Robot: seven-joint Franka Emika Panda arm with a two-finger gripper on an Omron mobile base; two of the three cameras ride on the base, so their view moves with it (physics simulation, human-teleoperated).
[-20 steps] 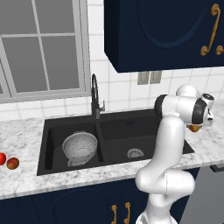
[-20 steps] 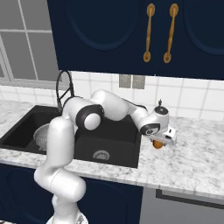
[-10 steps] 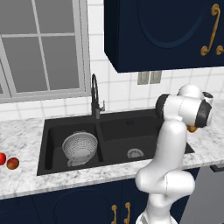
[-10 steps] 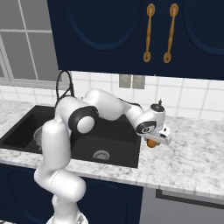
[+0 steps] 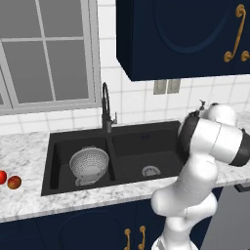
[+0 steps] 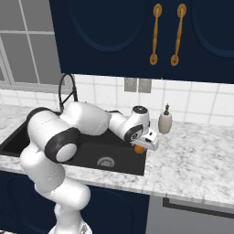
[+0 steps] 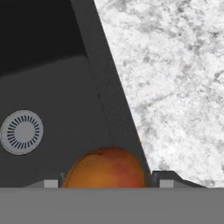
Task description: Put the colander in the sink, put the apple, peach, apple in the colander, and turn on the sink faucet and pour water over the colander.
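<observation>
My gripper (image 6: 140, 147) is shut on the peach (image 7: 105, 168), an orange-yellow fruit held between the two fingertips (image 7: 168, 179). It hangs over the right rim of the black sink (image 6: 137, 167), where the right basin meets the counter. The peach (image 6: 137, 148) shows as an orange spot under the hand. The silvery colander (image 5: 89, 163) sits in the left basin. Two apples (image 5: 1, 177) (image 5: 14, 182) lie on the counter left of the sink. The black gooseneck faucet (image 5: 106, 105) stands behind the divider with no water running.
A soap dispenser (image 6: 165, 122) stands on the marble counter (image 6: 196, 160) behind the gripper. The right basin's drain (image 7: 22, 132) lies below the hand. Dark blue cabinets (image 6: 137, 36) hang overhead. The arm's elbow (image 5: 217, 139) reaches over the sink.
The gripper has carried the peach to the left, from over the counter to the sink's right rim. The colander and apples have not moved.
</observation>
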